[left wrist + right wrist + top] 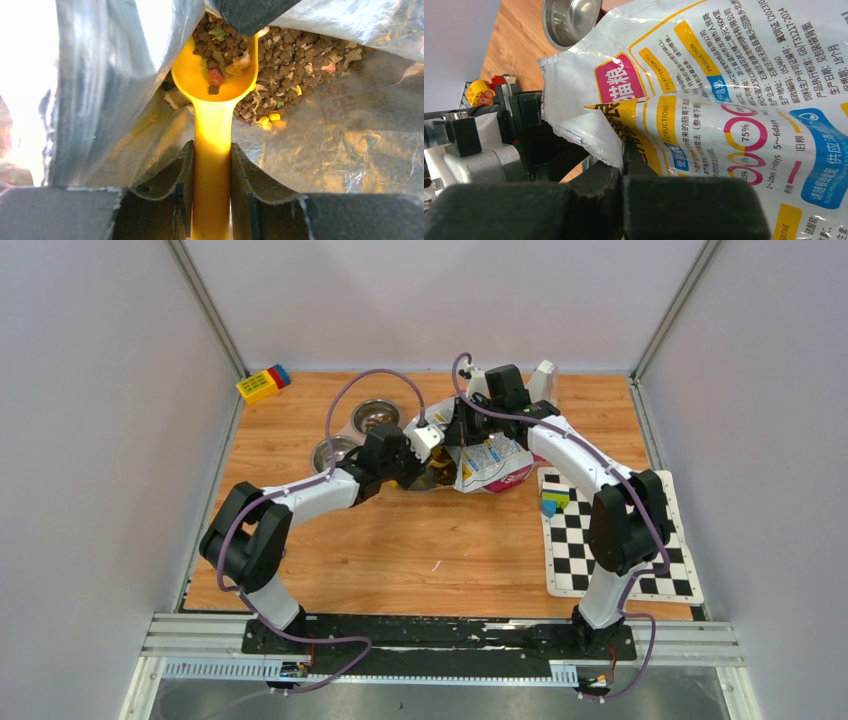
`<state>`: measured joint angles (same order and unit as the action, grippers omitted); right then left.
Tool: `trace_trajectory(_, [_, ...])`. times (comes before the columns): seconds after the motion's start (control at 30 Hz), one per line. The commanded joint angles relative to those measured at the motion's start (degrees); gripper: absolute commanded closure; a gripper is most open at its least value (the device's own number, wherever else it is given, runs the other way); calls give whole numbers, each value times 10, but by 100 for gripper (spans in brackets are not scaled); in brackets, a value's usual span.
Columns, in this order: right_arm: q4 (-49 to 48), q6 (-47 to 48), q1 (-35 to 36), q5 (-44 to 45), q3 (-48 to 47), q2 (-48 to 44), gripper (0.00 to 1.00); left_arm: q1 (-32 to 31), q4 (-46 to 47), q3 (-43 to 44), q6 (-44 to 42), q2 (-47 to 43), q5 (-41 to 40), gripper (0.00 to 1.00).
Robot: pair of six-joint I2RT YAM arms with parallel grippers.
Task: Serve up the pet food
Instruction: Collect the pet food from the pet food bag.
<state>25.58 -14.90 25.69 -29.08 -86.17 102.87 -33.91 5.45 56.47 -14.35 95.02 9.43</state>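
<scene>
Brown, colour-flecked kibble [300, 60] fills the scoop [212, 145] left jaws clamp; right jaws pinch the bag [734, 65].

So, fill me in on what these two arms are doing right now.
The right gripper pinches the edge of the pet food bag, apparently holding its mouth open. The left gripper is clamped on the handle of a yellow scoop, whose bowl is inside the bag, partly filled with kibble. Nothing is being poured yet; the steel bowls sit close by, beside the bag.
</scene>
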Motion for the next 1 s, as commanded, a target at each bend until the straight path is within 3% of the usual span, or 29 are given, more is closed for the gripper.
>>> trace_trajectory(0.0, [1,-5,3,-21,-3,-16,100,4,56,-1,33,-1,19,100])
trace_trajectory(0.23, [1,-2,1,-17,-2,-25,100,9,16,-14,10,-77,18,100])
trace_trajectory(0.43, [2,-5,2,-19,-5,-22,100,26,-103,18,-22,-148,32,100])
trace_trajectory(0.63, [2,-5,2,-18,-7,-25,100,27,-241,67,-68,-138,19,100])
trace_trajectory(0.97, [2,-2,3,-15,-5,-25,100,18,-309,129,-72,-68,12,100])
